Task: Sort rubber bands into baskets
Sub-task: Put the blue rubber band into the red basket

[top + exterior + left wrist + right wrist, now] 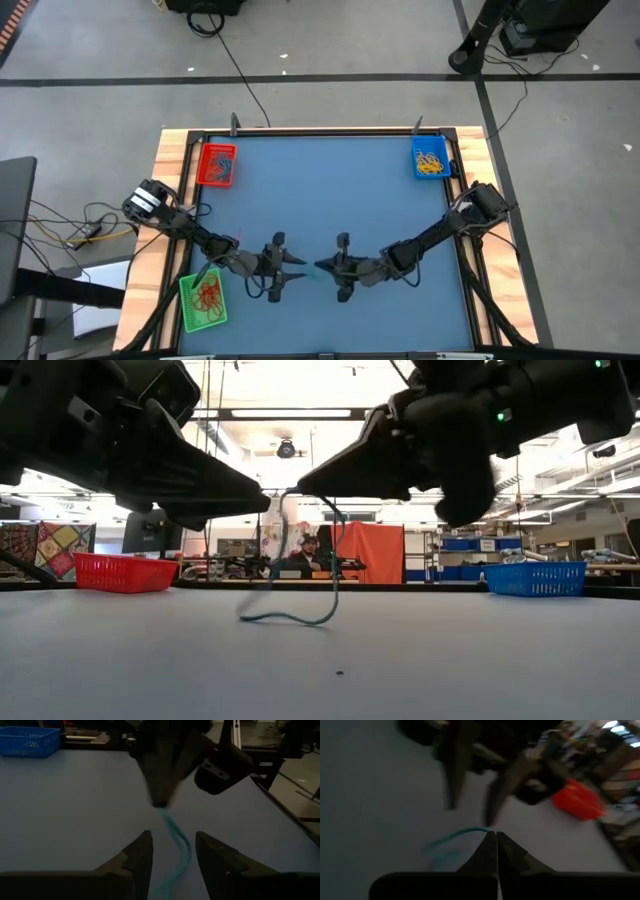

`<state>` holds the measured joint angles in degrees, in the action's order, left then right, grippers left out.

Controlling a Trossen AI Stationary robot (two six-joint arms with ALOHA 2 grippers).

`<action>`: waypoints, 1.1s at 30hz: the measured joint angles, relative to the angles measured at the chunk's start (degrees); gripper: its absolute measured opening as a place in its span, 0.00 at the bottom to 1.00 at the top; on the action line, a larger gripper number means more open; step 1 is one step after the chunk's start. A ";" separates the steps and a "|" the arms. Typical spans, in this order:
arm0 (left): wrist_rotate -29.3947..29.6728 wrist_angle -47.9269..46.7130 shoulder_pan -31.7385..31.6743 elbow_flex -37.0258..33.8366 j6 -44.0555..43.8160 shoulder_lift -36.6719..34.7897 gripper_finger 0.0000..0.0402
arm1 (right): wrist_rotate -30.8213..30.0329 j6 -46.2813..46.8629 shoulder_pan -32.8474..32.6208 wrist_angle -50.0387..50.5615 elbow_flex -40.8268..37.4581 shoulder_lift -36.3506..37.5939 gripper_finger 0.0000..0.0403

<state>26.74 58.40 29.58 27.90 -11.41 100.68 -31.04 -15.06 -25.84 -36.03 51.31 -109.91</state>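
A thin blue-teal rubber band point(300, 600) hangs near the middle of the blue surface point(330, 190), toward its front edge. Its upper end is pinched at the tip of the right pincer point(496, 836), and its lower loop trails down onto the surface below. That pincer's two dark fingers are pressed together on the band. Facing it tip to tip is the left pincer point(172, 851), whose fingers stand apart with the band running down between them (whether either finger touches it I cannot tell). From above, the two dark arms reach in from the left and right sides and nearly meet at the centre.

Further out sit the three small plastic baskets. The red rectangular basket point(217, 165) is at the far left corner with what look like blue bands in it. The blue rectangular basket point(431, 158) is at the far right corner and holds yellow rubber bands point(432, 162). The green rectangular basket point(203, 301) sits at the near left corner, just beside the left arm, with red rubber bands point(208, 292) in it.

Beyond the surface, in the room, a person point(309, 555) sits in front of an orange panel point(366, 552).
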 joint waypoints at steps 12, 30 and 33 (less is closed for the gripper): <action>0.15 -0.82 -3.96 0.18 -3.82 0.00 0.38 | -4.95 -8.95 0.81 -5.39 0.02 0.01 0.01; -8.25 -0.86 -7.50 0.18 -2.30 -0.02 0.38 | -7.55 -9.08 1.98 -6.44 0.03 0.05 0.01; -7.71 -0.87 -8.84 0.18 -3.83 -0.02 0.38 | -8.51 -8.80 1.98 -7.51 0.07 0.05 0.01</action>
<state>19.03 57.53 20.74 28.08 -15.24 100.66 -39.55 -23.86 -23.86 -43.54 51.37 -109.86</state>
